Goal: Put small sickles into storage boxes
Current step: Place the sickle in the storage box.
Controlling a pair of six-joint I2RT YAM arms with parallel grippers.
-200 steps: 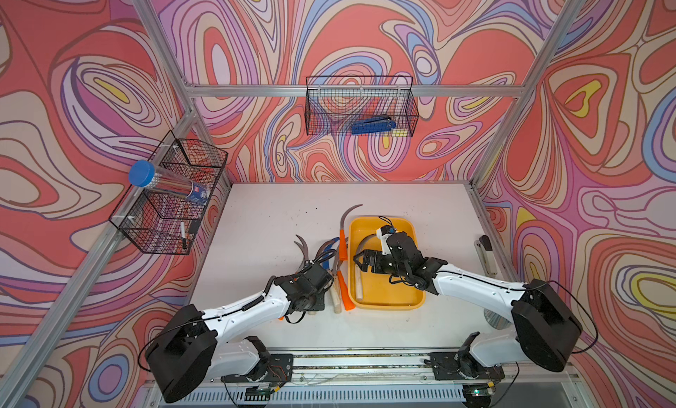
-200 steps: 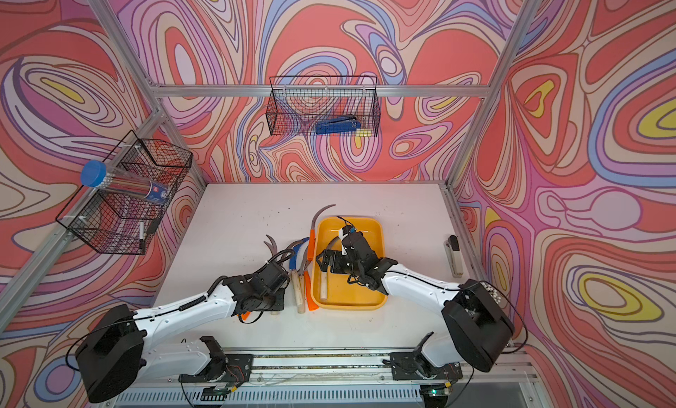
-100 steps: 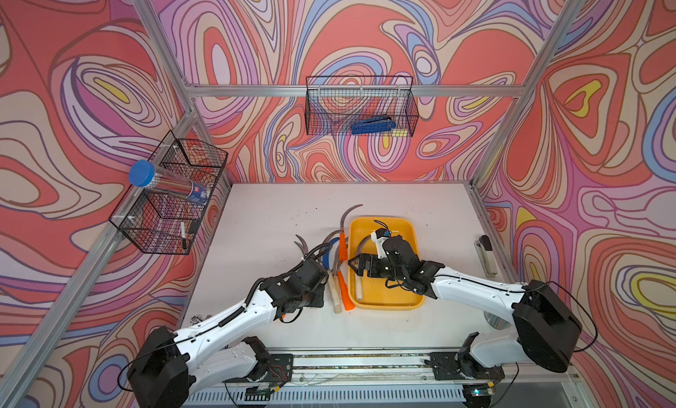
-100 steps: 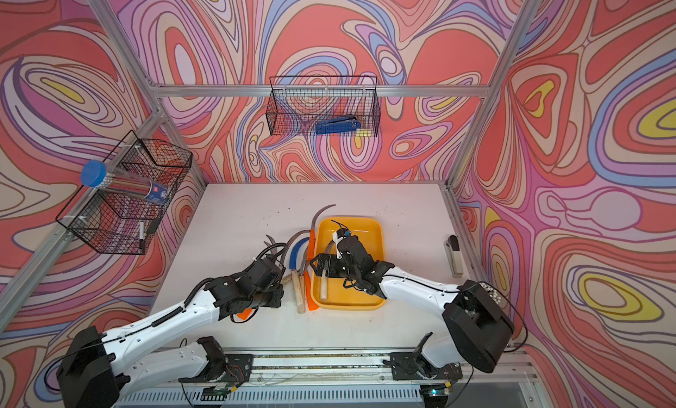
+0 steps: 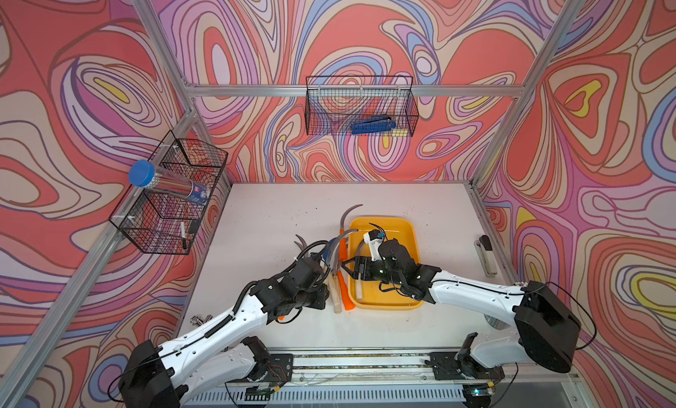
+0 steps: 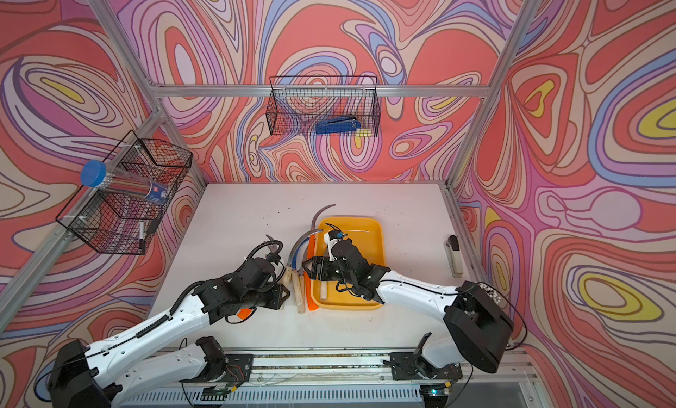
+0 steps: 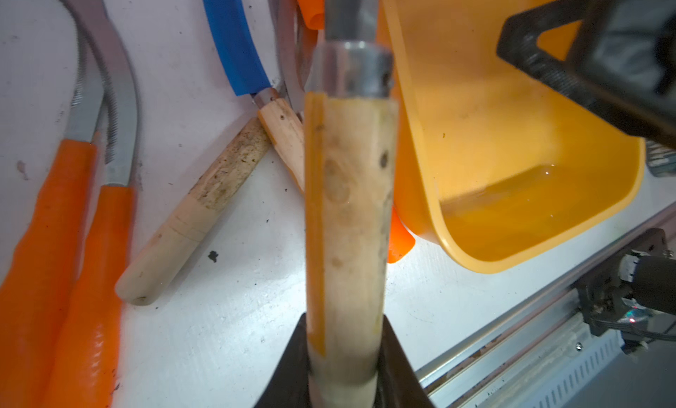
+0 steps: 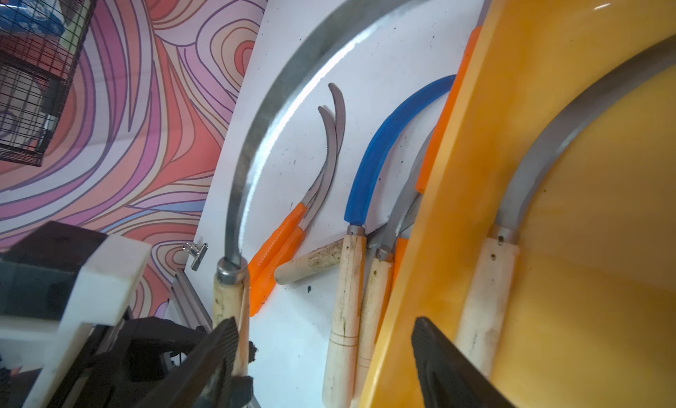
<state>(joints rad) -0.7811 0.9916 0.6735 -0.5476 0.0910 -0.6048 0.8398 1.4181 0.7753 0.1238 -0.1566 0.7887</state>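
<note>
My left gripper point(image 7: 344, 369) is shut on the butt end of a wooden-handled sickle point(image 7: 349, 212) and holds it above the table, just left of the yellow storage box point(image 5: 404, 228). That sickle's grey blade point(image 8: 278, 106) arcs away. My right gripper point(image 8: 325, 355) is open and straddles the box's left rim point(image 8: 420, 241). One of its fingers point(image 8: 219, 351) is beside the held handle. Another wooden-handled sickle point(image 8: 490, 285) lies inside the box. Several sickles lie on the table beside it, among them a blue-bladed one point(image 8: 380, 146) and two orange-handled ones point(image 8: 281, 237).
A wooden-handled sickle lies partly under the other sickles. Black wire baskets hang on the left wall point(image 5: 172, 197) and on the back wall point(image 5: 360, 106); the back one holds a blue tool. A stapler point(image 5: 484, 254) lies by the right edge. A metal clip point(image 5: 199, 319) sits near the front left.
My left arm has lifted the wooden-handled sickle and carried it right toward the box. The right gripper has shifted to the box's left rim and its jaws have narrowed somewhat.
</note>
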